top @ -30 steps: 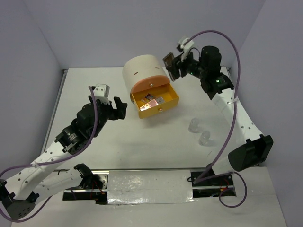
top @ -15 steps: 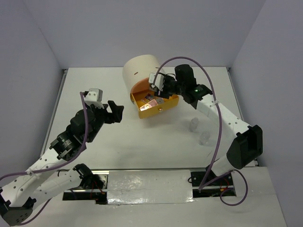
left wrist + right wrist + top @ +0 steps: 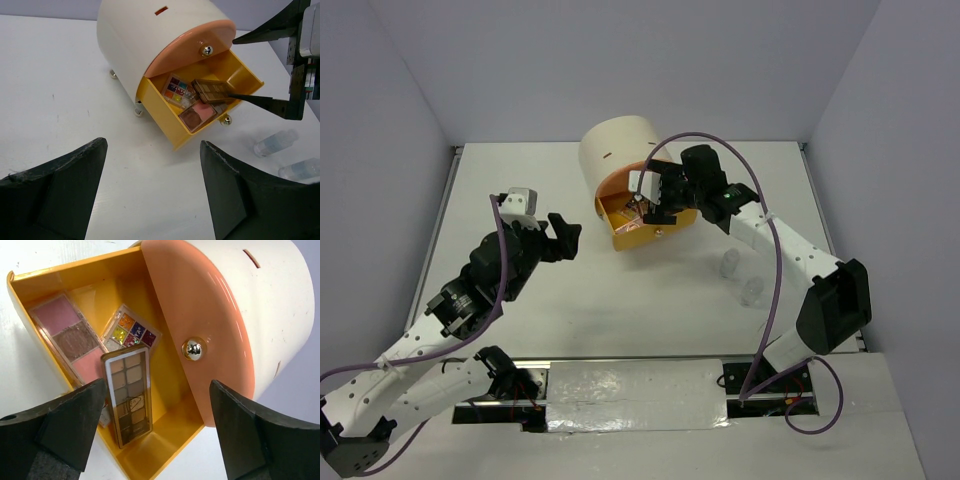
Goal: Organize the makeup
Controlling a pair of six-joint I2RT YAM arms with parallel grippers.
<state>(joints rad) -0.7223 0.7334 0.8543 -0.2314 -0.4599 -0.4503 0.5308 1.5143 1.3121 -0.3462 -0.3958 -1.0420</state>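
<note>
Right gripper [image 3: 157, 432] lowered over drawer [image 3: 60, 270] — brown palette [image 3: 129, 390] inside, bottles [image 3: 275, 142] nearby

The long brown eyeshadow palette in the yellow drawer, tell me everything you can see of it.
The long brown palette is a narrow rectangle with a pale rim and two rows of beige-to-brown pans, face up, with no lid showing. It lies in the open yellow drawer, partly over the pink three-pan palette, with one end by the small multicoloured palette. The right gripper is open, with a finger on either side. Whether a finger touches the palette cannot be told.
</note>
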